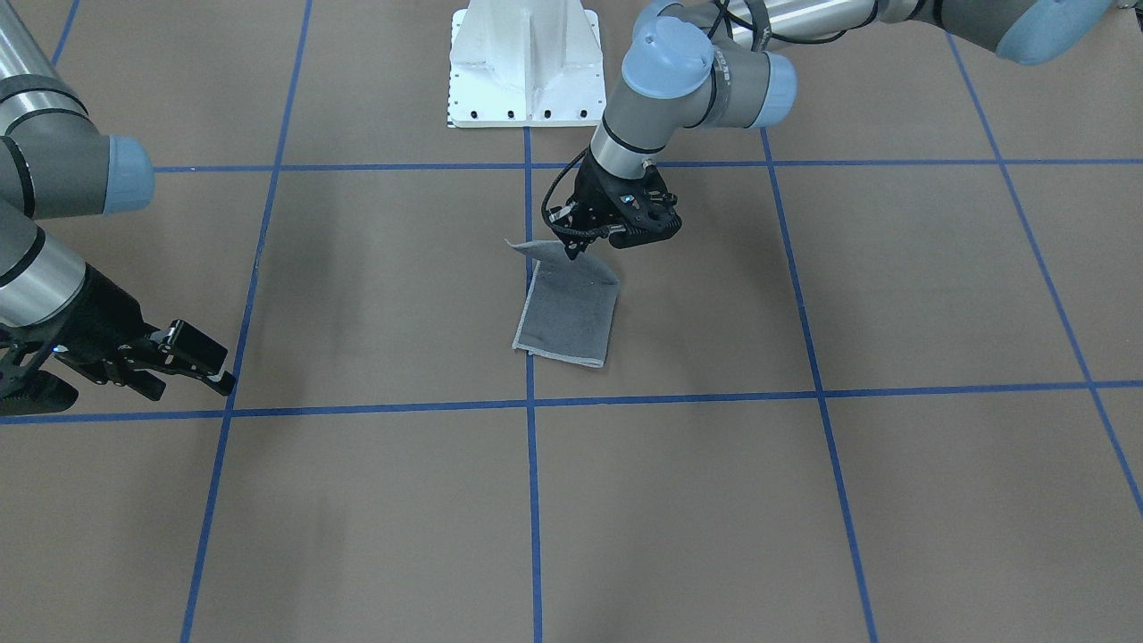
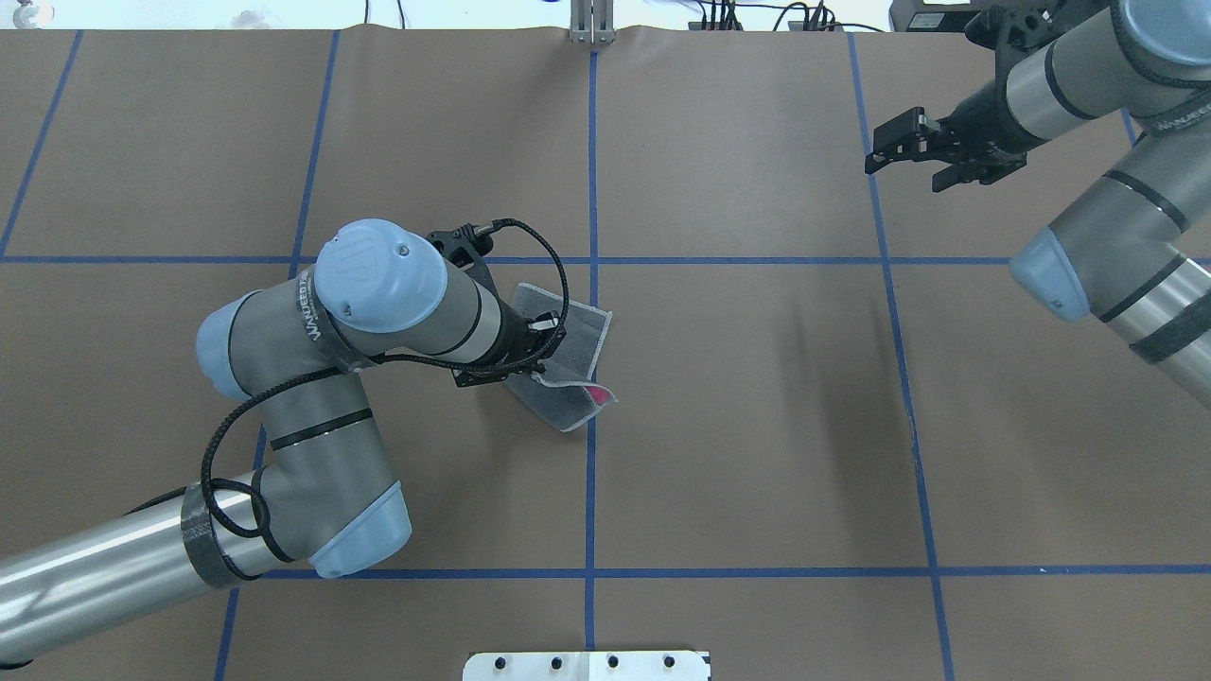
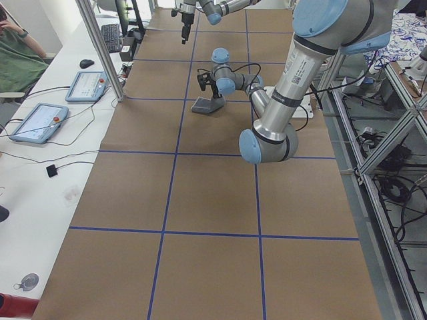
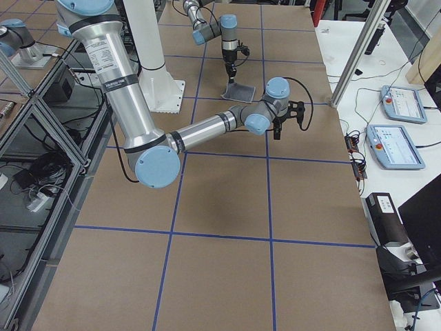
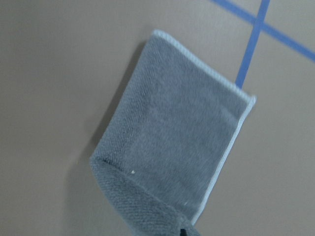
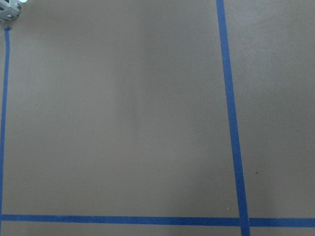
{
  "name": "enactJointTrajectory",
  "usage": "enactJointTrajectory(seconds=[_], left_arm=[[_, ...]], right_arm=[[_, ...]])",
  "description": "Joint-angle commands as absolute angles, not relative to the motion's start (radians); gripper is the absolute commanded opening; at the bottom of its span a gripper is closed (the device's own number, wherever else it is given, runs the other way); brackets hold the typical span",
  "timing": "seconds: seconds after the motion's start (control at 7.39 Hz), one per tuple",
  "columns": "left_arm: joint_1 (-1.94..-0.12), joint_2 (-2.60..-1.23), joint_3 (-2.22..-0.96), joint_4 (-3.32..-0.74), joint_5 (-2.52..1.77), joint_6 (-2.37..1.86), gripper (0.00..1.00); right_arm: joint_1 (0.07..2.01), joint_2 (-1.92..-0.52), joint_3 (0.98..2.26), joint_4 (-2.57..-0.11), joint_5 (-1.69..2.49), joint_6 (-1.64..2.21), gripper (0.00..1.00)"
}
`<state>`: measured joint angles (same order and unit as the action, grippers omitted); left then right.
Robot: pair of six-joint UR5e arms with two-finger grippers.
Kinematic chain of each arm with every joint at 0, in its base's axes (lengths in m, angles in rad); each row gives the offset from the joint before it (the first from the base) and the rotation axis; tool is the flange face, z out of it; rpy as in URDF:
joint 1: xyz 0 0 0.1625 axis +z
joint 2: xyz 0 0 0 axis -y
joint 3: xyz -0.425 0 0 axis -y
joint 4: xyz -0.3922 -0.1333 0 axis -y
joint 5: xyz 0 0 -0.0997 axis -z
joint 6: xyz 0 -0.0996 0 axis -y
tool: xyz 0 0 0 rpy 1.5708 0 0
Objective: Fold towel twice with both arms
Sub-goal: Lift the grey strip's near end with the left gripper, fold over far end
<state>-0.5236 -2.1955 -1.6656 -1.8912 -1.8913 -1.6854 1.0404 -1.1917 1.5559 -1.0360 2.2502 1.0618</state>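
Towel (image 1: pixel 568 314) lies mid-table (image 1: pixel 893 286) just beside a blue tape crossing (image 1: pixel 530 404), apparently folded once, grey face out, its robot-side edge raised. Left gripper (image 1: pixel 572 251) seems clamped on that raised edge, the pinch being partly hidden, probably to carry it over for the second fold. Right gripper (image 1: pixel 214 371) hangs well apart, jaws spread, empty.

Towel (image 1: pixel 571 308): grey terry, pale stitched edge; pink sliver, probably underside, in overhead view. Surface (image 1: pixel 893 500): brown, blue line grid. Pedestal (image 1: pixel 527 62): white.
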Motion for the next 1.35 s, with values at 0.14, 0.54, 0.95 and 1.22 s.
enactJointTrajectory(seconds=[0.14,0.54,0.95,1.22], left_arm=[[-0.568,-2.213,-1.541,-2.018,-1.891,-1.690,0.00],[-0.597,-2.253,-1.497,-2.043,-1.891,-1.746,0.00],[-0.615,-2.264,-1.479,-2.045,-1.896,-1.750,0.00],[-0.615,-2.273,-1.464,-2.060,-1.901,-1.768,0.00]], right_arm=[[1.040,-1.190,1.555,-1.035,2.247,1.062,1.00],[1.039,-1.186,1.557,-1.034,2.247,1.062,1.00],[1.039,-1.186,1.557,-1.034,2.246,1.062,1.00],[1.039,-1.184,1.557,-1.034,2.246,1.062,1.00]])
